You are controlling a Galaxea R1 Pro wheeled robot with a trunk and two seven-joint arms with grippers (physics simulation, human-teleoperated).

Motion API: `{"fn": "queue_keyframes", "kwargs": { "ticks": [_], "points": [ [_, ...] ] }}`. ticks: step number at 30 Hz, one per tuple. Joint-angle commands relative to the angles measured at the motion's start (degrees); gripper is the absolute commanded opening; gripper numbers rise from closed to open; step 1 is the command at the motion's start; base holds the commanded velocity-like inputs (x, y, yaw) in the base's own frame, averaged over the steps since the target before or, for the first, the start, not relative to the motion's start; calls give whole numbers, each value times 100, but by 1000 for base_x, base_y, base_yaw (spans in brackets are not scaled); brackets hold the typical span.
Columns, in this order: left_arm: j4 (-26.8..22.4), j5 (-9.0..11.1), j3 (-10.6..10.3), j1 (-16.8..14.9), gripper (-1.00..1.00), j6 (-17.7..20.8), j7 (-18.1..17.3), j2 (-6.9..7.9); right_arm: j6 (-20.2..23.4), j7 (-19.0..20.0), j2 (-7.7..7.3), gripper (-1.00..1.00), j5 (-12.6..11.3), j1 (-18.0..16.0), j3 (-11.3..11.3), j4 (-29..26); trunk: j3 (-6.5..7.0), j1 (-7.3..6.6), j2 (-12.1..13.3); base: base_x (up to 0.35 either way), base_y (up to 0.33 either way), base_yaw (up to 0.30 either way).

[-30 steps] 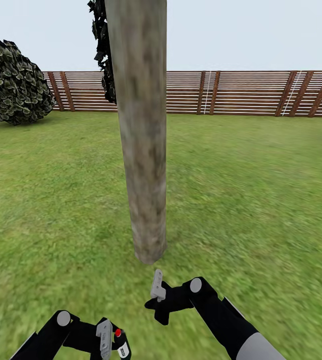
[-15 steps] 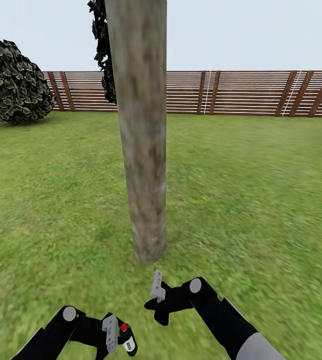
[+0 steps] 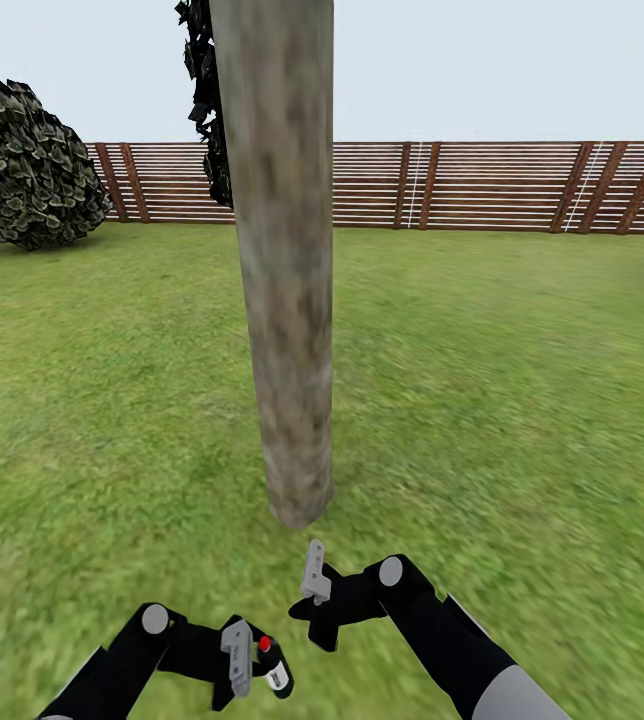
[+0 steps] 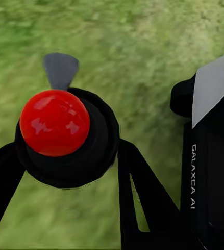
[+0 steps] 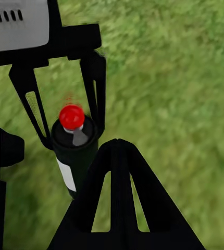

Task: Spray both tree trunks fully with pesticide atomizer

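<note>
Pesticide atomizer (image 3: 274,672), clamped in left pincer (image 3: 252,665); right pincer (image 3: 314,590) closed, empty; risk: spray missing the tree trunk (image 3: 284,300) at 12 o'clock if misaimed.

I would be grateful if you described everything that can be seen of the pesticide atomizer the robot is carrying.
The pesticide atomizer is a small dark bottle with a white label on its side, a round red cap on top and a grey nozzle tab beside the cap. It stands roughly upright above the grass, between the two fingers of the left gripper, which is closed on its body. It is low and left of the tree trunk, apart from it. The right gripper hangs near, not touching.
</note>
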Motion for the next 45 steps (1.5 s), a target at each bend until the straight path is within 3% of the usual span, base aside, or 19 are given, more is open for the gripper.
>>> {"fn": "queue_keyframes", "kwargs": {
  "ticks": [1,16,45],
  "points": [
    [-3,-3,-1,0,-100,-3,3,-18,0,0,0,-100,0,0,0,0,0,0,0,0,0,0],
    [1,-6,0,0,-100,5,8,-198,0,0,0,-100,-6,0,9,0,0,0,0,0,0,0],
    [-118,10,7,-114,-100,25,17,-280,0,0,1,-100,-9,0,9,-7,0,0,0,0,0,0]
  ]
}}
